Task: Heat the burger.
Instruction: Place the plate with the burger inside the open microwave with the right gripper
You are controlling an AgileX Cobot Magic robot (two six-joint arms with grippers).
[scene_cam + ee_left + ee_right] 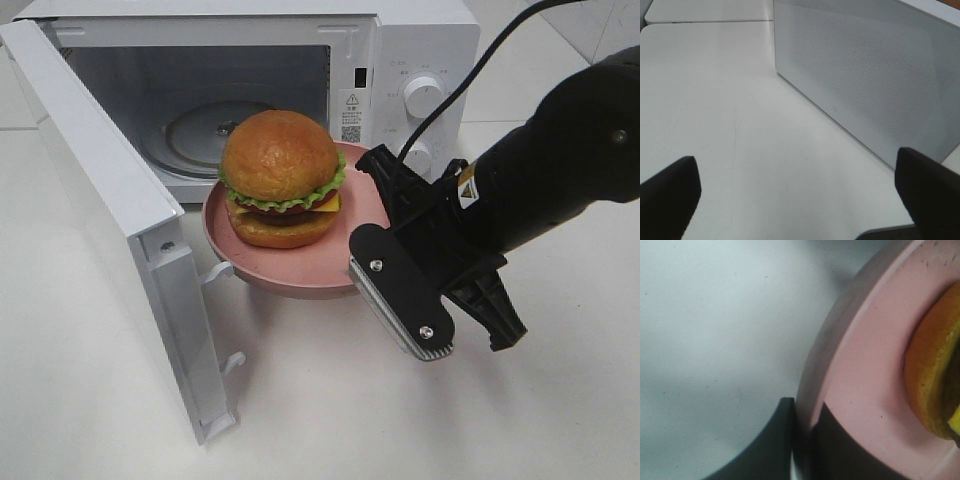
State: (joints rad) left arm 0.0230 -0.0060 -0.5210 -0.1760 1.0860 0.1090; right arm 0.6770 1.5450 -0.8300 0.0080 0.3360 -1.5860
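While the high camera showed the whole burger (280, 180), domed brown bun over lettuce and cheese, on the pink plate (300, 268), both that camera and my wrist view showed my right gripper (802, 412) pinching that plate's rim, burger just beyond its tips; my left gripper (797, 187) stood spread.

White table (400, 420), white microwave (420, 45) standing on it, its door (100, 180) swung wide open
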